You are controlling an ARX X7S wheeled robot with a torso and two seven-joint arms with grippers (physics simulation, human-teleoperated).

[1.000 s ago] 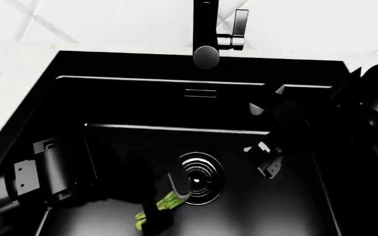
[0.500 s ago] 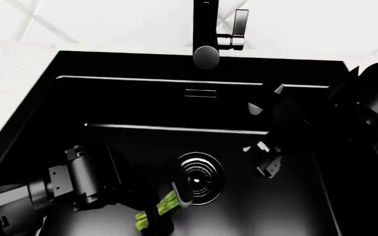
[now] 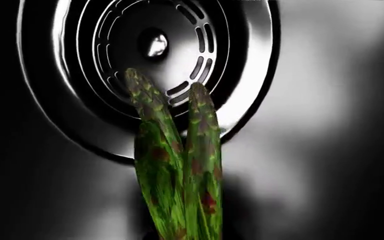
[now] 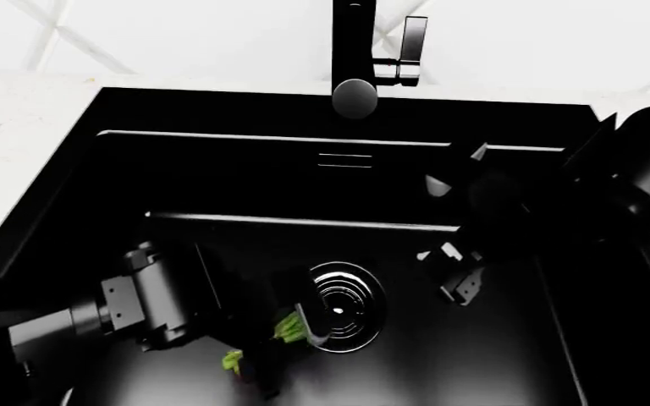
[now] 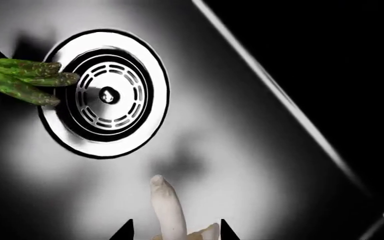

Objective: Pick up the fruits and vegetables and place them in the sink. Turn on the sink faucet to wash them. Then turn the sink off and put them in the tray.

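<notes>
Beside the round ribbed metal drain (image 4: 345,306), the left pincer (image 4: 260,364) grasps thin green asparagus stalks (image 3: 178,170) over the matte-black sink (image 4: 122,182); right pincer (image 5: 172,236) grips a whitish garlic piece (image 5: 167,210). Next, I judge: keep hold of both, then lift.

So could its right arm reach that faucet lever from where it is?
Probably yes. The right gripper hangs over the sink with a whitish piece between its jaws, and nothing stands between it and the lever, but the jaws are occupied.
</notes>
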